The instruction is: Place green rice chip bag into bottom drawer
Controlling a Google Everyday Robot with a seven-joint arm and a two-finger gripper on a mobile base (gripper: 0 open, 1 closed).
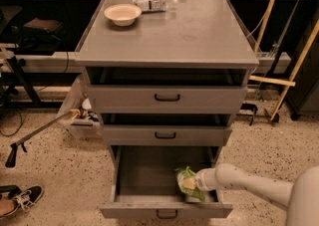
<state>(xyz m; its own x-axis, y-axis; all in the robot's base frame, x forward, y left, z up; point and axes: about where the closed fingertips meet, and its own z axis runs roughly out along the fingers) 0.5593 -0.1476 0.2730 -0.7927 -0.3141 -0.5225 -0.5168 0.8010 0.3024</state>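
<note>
The green rice chip bag (188, 183), crinkled bright green with yellow and white marks, is inside the open bottom drawer (144, 196) at its right side. The drawer is pulled out, with a small black handle on its front. My gripper (195, 182) reaches in from the right on a white arm and sits right at the bag, its tip buried behind the bag. The bag looks low in the drawer, near the floor and the right wall.
The grey cabinet top (199, 31) carries a white bowl (122, 13) and a clear plastic water bottle (152, 2). Two shallower drawers (167, 98) above are partly open. A bin (79, 118), a long-handled tool and a shoe (17, 201) are at the left; wooden poles stand at the right.
</note>
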